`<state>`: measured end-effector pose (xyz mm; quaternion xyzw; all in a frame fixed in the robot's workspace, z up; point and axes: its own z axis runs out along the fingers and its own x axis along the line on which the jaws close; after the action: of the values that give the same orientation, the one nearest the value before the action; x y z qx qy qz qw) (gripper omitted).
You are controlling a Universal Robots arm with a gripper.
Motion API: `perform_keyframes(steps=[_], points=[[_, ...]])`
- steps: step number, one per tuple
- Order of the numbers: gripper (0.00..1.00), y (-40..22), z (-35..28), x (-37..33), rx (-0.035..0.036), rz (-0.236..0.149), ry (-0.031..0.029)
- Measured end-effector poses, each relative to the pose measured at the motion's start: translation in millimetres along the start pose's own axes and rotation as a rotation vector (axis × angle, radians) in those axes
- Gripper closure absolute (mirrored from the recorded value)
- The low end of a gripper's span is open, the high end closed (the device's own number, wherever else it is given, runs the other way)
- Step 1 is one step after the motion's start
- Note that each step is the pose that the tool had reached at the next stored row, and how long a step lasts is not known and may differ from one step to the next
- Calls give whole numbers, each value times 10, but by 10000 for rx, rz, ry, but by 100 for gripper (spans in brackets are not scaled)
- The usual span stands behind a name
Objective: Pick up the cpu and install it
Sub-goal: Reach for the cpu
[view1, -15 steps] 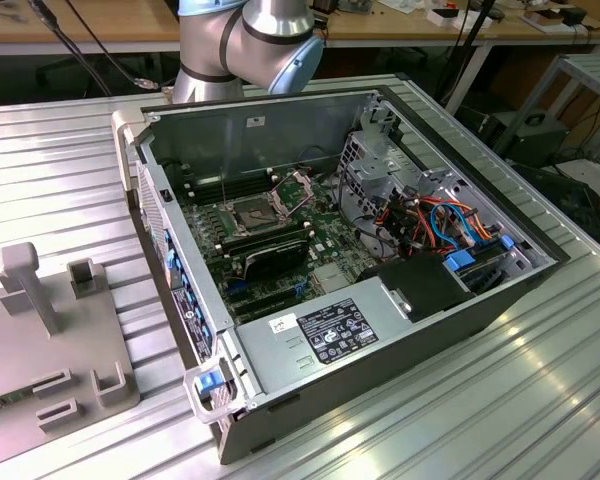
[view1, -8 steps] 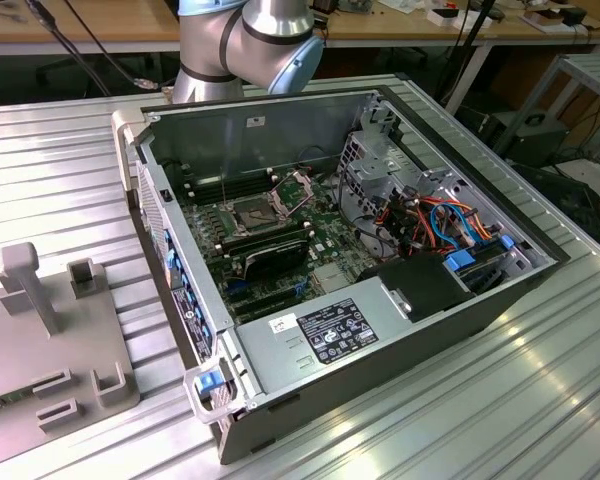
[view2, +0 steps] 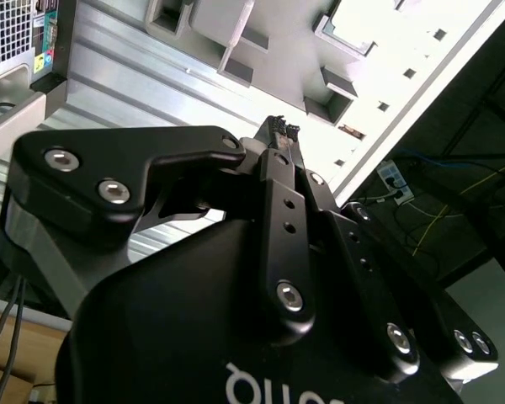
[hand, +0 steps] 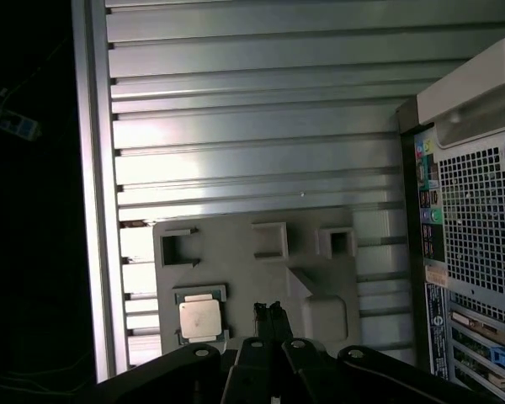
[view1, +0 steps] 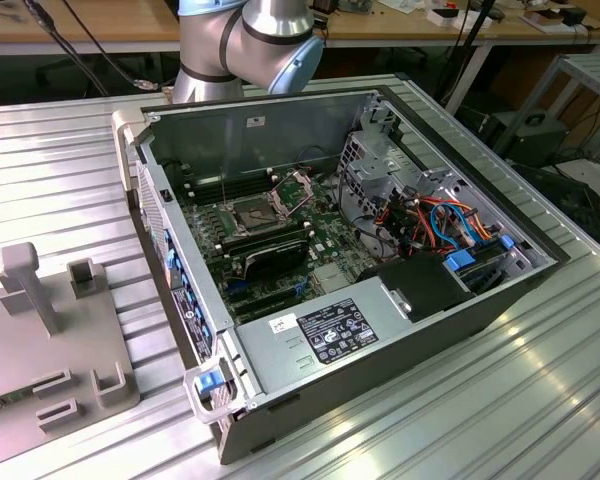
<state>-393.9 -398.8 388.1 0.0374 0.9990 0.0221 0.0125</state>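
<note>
Now poised over the tray (hand: 236,269) with fingers of the gripper (hand: 269,313) pressed together, off to one side of the cpu (hand: 199,318) seated in that tray; could jab or skew it if lowered unspread

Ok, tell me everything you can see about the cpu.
The cpu is a small square chip with a pale, dull metal lid and rounded corners. It lies flat, lid up, in a framed pocket of the grey holder plate, which rests on the ribbed metal table. Nothing grips it: in the first wrist view the gripper hangs beside it, fingers together, apart from it.
</note>
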Motion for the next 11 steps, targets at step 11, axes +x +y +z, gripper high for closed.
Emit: perform_keyframes(steps=[11], points=[[89,-10,109,9,1,0,8]])
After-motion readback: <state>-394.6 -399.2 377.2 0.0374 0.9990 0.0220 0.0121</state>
